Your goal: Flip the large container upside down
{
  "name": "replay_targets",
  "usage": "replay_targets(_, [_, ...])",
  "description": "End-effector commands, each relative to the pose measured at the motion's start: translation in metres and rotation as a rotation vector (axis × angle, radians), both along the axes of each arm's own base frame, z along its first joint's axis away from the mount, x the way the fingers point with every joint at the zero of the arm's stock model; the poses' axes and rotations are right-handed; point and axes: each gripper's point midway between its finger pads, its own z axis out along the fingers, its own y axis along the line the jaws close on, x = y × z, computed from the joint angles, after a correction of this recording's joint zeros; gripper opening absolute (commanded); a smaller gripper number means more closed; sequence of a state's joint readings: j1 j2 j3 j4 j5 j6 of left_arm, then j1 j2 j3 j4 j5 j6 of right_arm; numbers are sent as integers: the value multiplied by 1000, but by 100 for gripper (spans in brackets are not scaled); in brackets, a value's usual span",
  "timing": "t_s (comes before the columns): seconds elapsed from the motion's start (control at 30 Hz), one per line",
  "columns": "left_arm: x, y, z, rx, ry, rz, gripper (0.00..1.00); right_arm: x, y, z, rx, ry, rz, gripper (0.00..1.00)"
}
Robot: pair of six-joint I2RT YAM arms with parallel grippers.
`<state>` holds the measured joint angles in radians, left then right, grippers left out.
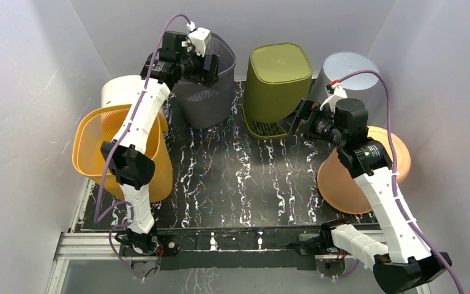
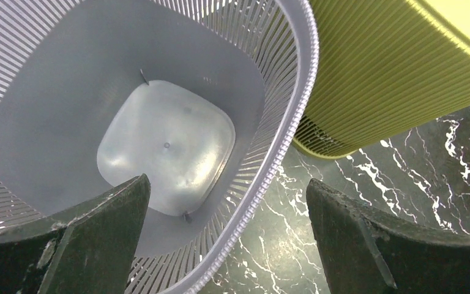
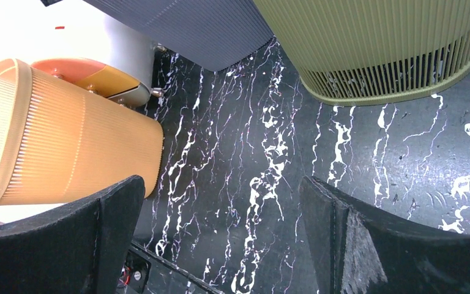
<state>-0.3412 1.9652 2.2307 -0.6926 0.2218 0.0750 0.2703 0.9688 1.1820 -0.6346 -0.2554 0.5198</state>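
Your left gripper point(image 1: 210, 68) hangs released, jaws spread wide, over the near right rim of the grey bin point(image 1: 205, 104). In your left wrist view the gripper point(image 2: 227, 184) straddles that rim. One finger is over the bin's point(image 2: 165, 147) inside and the other is out over the table point(image 2: 404, 202). You cannot tell whether either finger touches the plastic.

The grey bin stands upright directly under that gripper, with its mouth up, its closed base on the table and its long axis vertical. Its upper walls are slatted, the lower part is solid, and it tapers toward a rounded square floor. There are small moulded marks on the inner wall, too small to read.

Just to the right of the left gripper, the green bin point(image 1: 278, 79) sits upside down. Only a narrow strip of table separates its slatted rim point(image 2: 318, 141) from the grey bin's wall. The enclosure's back wall is close behind both. On the side toward the arm bases, the dark marbled table point(image 1: 232, 177) lies open between the two arms.

Your right gripper point(image 1: 300, 116) is also released, jaws wide apart and holding nothing. It hovers high beside the green bin. Behind its arm stands a lavender bin point(image 1: 349, 64), and under the arm a salmon bin point(image 1: 349, 184) lies mouth down. Below your left arm is a yellow bin point(image 1: 98, 141), with a white bin point(image 1: 119, 92) behind it.
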Motion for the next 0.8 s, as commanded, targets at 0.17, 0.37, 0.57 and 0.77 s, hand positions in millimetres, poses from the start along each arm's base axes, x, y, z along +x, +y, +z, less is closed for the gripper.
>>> replay_targets(0.17, [-13,-6,-10,-4,52,-74,98,5,-3,21,-9,-69,-13,98])
replay_targets(0.37, [-18,-4,-19,13,82,-82,96,10,1,14,15,-47,-12,98])
replay_targets(0.57, [-22,-8,-21,-8,111,-88,77,12,4,12,33,-40,-10,98])
replay_targets(0.77, [-27,-4,-16,-8,109,-78,67,12,7,7,46,-27,0,98])
